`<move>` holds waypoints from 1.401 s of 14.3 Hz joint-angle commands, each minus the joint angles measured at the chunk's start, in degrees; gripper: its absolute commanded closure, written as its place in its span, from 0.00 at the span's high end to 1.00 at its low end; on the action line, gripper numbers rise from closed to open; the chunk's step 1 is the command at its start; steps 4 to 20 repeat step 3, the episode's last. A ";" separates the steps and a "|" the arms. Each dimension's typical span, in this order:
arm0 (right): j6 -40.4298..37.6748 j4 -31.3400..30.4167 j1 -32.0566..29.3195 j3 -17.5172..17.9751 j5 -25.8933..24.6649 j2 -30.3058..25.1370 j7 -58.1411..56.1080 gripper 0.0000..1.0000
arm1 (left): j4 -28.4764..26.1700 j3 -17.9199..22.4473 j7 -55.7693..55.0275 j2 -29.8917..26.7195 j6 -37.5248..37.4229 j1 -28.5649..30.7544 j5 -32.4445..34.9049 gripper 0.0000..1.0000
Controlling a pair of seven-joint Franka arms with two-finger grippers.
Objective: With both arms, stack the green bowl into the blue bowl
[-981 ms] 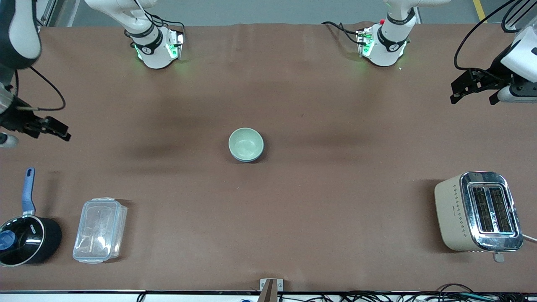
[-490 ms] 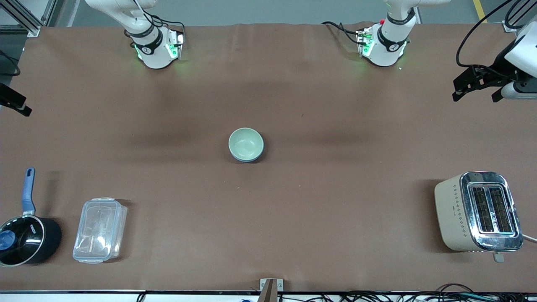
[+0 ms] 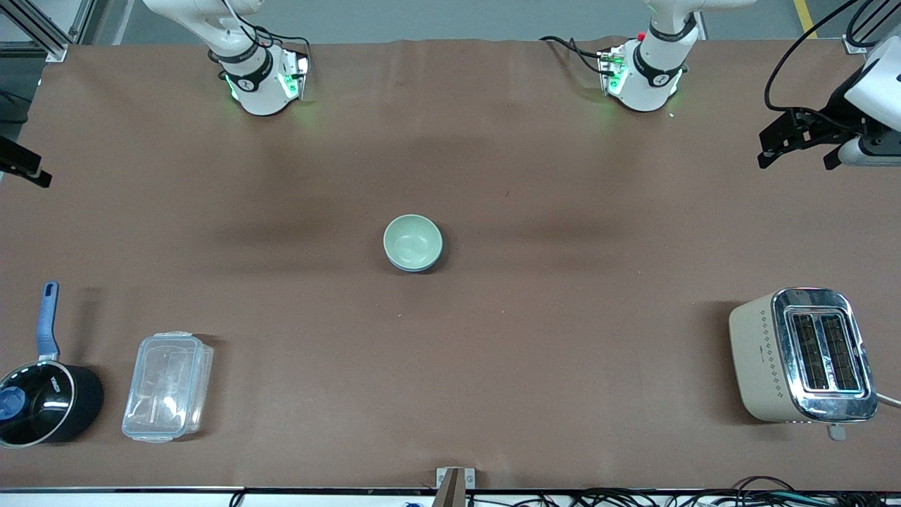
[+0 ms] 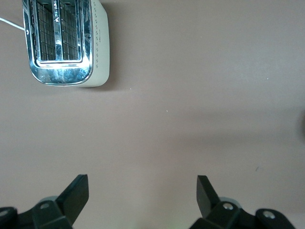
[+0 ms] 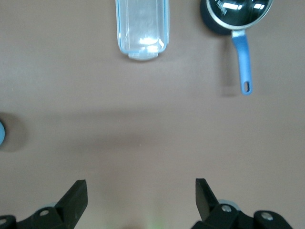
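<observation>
The pale green bowl [image 3: 412,241] sits inside the blue bowl [image 3: 422,269] at the middle of the table; only a thin blue edge shows around it. A blue sliver of it shows at the edge of the right wrist view [image 5: 1,132]. My left gripper [image 3: 795,155] hangs open and empty over the left arm's end of the table, with bare table under it in the left wrist view [image 4: 143,191]. My right gripper [image 3: 24,169] is at the right arm's end, mostly out of the front view; it is open and empty in the right wrist view [image 5: 141,191].
A beige and chrome toaster [image 3: 802,355] stands near the front camera at the left arm's end. A clear plastic box [image 3: 167,386] and a black saucepan with a blue handle [image 3: 42,394] stand near the front camera at the right arm's end.
My right gripper has pulled away off the right arm's end of the table, almost out of the front view. My left gripper has stayed put. The bowls have not moved.
</observation>
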 commanded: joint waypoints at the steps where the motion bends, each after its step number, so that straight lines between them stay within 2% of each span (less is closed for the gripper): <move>1: -0.13 -3.06 -0.50 0.80 -0.43 -1.21 -0.55 1.00 | 1.04 -0.12 0.72 -0.10 -1.66 0.00 0.18 1.00; 20: 0.65 -3.51 -0.41 0.89 -0.43 -1.30 -0.55 1.00 | 1.04 -0.21 0.72 -0.10 -2.01 -0.09 0.18 1.00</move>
